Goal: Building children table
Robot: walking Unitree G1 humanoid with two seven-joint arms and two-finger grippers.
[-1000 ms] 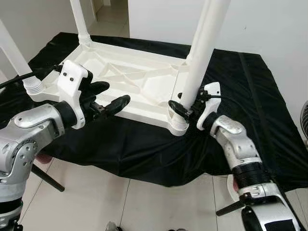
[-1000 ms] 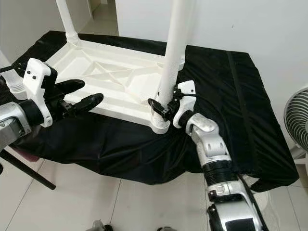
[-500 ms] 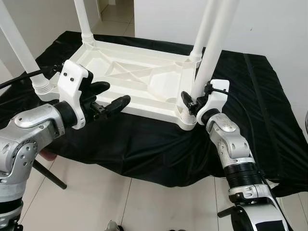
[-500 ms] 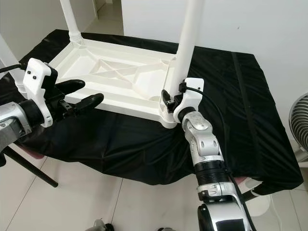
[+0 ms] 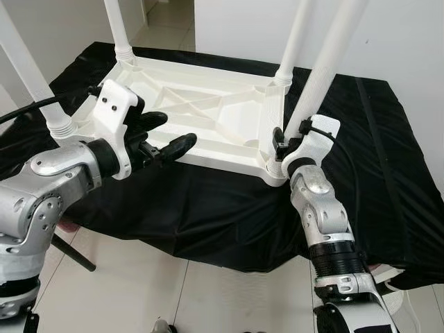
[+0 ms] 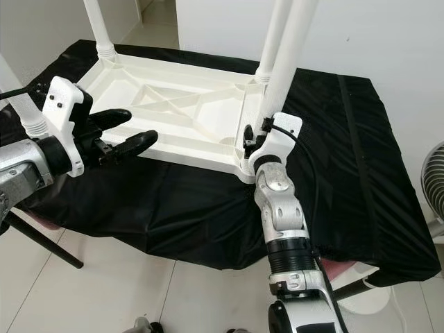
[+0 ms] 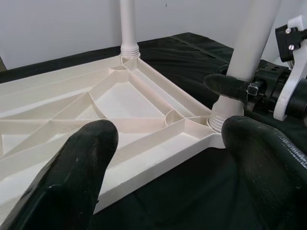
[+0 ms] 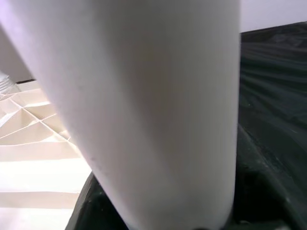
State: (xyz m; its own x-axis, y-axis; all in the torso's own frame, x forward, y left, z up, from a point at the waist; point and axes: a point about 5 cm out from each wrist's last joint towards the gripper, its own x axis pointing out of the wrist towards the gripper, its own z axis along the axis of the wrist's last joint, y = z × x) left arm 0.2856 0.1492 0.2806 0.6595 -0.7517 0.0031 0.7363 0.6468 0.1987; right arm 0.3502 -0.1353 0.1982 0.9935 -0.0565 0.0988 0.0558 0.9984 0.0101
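A white plastic children's table [image 5: 201, 118] lies upside down on a surface draped in black cloth [image 5: 361, 139], its ribbed underside facing up. Four white legs rise from its corners: a far left leg [image 5: 116, 28], a far right leg [image 5: 295, 38], a near left leg [image 5: 31, 76] and a near right leg [image 5: 331, 66]. The near right leg leans a little to the right as it rises from its ribbed socket at the table's near right corner.

The right gripper [image 5: 281, 142] sits at the base of that near right leg, just above the socket. Its black fingers close around the leg, one finger [image 7: 225, 85] reaching across the leg's front in the left wrist view. In the right wrist view the white leg fills the frame between the fingers, very close to the camera. The silver right arm [image 5: 322, 222] comes up from the near side, with a white wrist housing just right of the leg.

The left gripper [image 5: 170, 135] hovers over the table's near long edge, toward the left half. Its two black fingers [image 5: 182, 144] are spread apart and hold nothing; they point right along the edge. The left wrist view looks between them across the underside toward the near right leg and the right gripper.

Pale floor tiles [image 5: 139, 291] lie below the cloth's near edge, and a white wall [image 5: 236, 28] stands behind the table.
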